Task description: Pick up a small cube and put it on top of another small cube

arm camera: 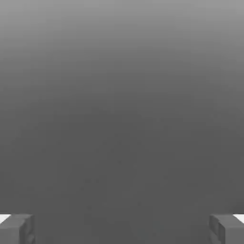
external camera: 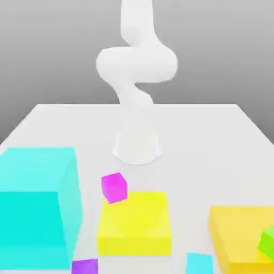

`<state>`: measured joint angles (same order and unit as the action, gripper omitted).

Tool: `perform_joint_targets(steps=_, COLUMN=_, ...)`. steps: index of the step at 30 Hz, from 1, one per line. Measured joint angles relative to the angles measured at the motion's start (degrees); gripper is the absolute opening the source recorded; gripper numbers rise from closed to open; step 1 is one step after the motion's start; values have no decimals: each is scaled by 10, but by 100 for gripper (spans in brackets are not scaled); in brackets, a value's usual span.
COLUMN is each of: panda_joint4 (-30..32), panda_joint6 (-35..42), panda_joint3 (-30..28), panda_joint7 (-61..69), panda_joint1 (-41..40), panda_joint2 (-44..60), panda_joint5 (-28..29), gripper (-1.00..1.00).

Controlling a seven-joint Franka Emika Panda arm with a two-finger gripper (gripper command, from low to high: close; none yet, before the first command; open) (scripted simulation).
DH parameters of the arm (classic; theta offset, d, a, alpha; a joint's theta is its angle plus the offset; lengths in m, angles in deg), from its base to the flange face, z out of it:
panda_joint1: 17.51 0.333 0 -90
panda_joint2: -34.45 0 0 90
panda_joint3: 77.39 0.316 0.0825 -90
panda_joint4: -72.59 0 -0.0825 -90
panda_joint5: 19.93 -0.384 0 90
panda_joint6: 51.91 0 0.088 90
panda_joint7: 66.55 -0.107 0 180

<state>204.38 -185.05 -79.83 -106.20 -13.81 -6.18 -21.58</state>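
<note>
Jaws (arm camera: 122, 229) are standing wide apart with nothing between them; the small magenta cube (external camera: 114, 188) is sitting tilted at the far left corner of the flat yellow block (external camera: 134, 223), as the exterior view shows it; nearer the camera, a small purple cube (external camera: 85, 266) and a small light-blue cube (external camera: 199, 263) are resting on the table (external camera: 187, 139); a big cyan block (external camera: 32, 214) is standing at the exterior view's left, while a green cube (external camera: 267, 243) is showing by the orange block (external camera: 241, 235) at its right; the white arm (external camera: 136, 69) is rising behind them all

A simulated tabletop (external camera: 192, 139), plain grey backdrop behind
</note>
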Motion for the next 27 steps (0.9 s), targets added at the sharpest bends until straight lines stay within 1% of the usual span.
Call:
perform_joint_targets(steps=9, panda_joint4=0, panda_joint6=-48, panda_joint3=-70, panda_joint7=236, panda_joint1=113, panda_joint2=191, panda_joint5=-74, gripper=0)
perform_joint_targets(steps=13, panda_joint4=0, panda_joint6=-69, panda_joint3=-83, panda_joint7=339, panda_joint1=145, panda_joint2=275, panda_joint5=-108, gripper=0)
perform_joint_targets(steps=17, panda_joint4=0, panda_joint6=-90, panda_joint3=-81, panda_joint7=436, panda_joint1=166, panda_joint2=357, panda_joint5=-132, gripper=0)
perform_joint_targets(steps=22, panda_joint4=1, panda_joint6=-122, panda_joint3=-72, panda_joint7=538, panda_joint1=184, panda_joint2=454, panda_joint5=-135, gripper=0)
perform_joint_targets(steps=27, panda_joint4=5, panda_joint6=-159, panda_joint3=-62, panda_joint7=612, panda_joint1=190, panda_joint2=544, panda_joint5=-97, gripper=0)
